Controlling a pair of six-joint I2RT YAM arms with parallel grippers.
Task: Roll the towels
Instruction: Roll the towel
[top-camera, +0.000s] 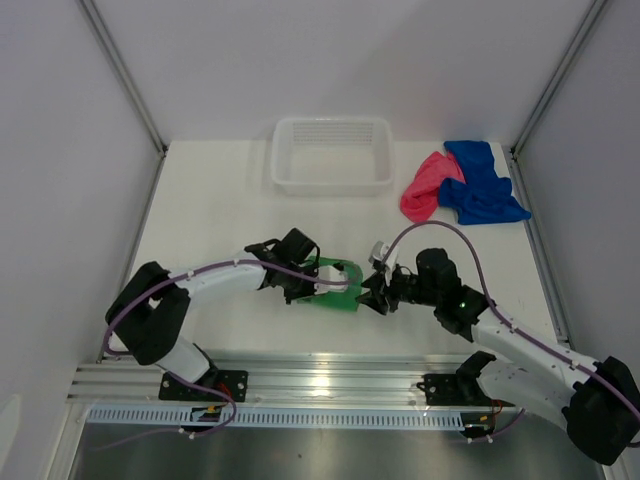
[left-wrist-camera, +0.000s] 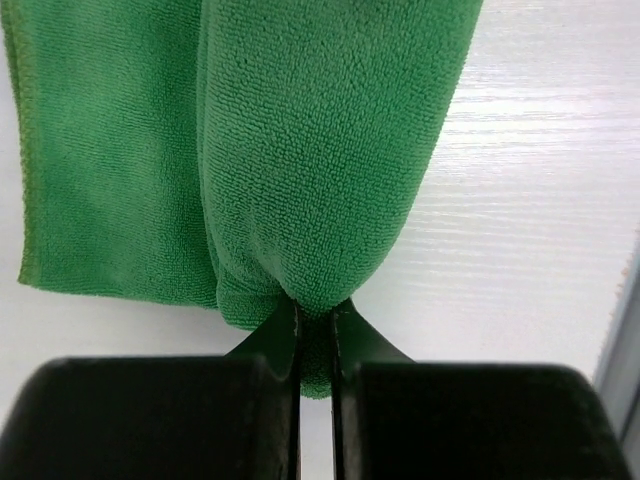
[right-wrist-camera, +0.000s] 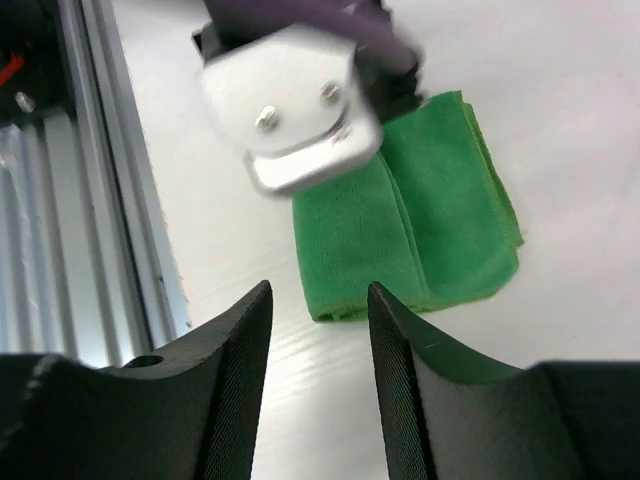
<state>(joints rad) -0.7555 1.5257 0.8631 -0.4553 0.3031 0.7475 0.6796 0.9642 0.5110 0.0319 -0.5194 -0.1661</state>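
Note:
The green towel, partly folded over itself, lies on the white table near the front middle. My left gripper is shut on a fold of it; in the left wrist view the green towel bulges out from between the closed fingertips of that gripper. My right gripper stands open just right of the towel, with nothing between its fingers. From the right wrist view, the open gripper faces the near edge of the green towel. The pink-red towel and the blue towel lie crumpled at the back right.
A white slotted basket stands at the back middle of the table. The aluminium rail runs along the near edge, also seen as the rail at the left of the right wrist view. White walls close in both sides.

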